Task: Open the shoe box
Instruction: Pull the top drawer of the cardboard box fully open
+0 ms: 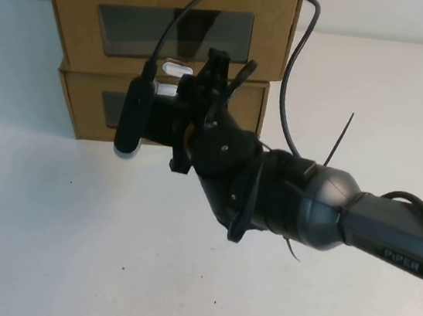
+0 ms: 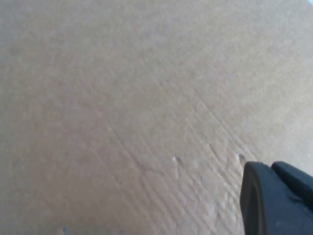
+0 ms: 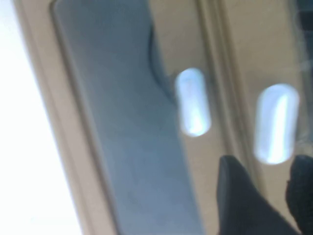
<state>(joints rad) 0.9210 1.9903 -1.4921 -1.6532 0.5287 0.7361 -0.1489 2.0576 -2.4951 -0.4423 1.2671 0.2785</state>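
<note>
Two brown cardboard shoe boxes are stacked at the back of the table, the upper box (image 1: 174,24) on the lower box (image 1: 163,109). Each has a dark window (image 1: 177,33) in its front. Two clear plastic tabs (image 1: 175,68) sit near the seam between them. My right gripper (image 1: 231,71) reaches in from the right, tips at that seam. In the right wrist view the right gripper (image 3: 274,181) is open, nothing between its fingers (image 3: 239,196), and one tab (image 3: 276,122) lies just beyond the gap. The left wrist view shows the two left fingers shut together over the bare table (image 2: 122,98).
The white table (image 1: 67,248) stretches in front of the boxes. A black cable (image 1: 297,68) loops from the right arm up over the upper box. A black wrist camera (image 1: 133,120) hangs in front of the lower box.
</note>
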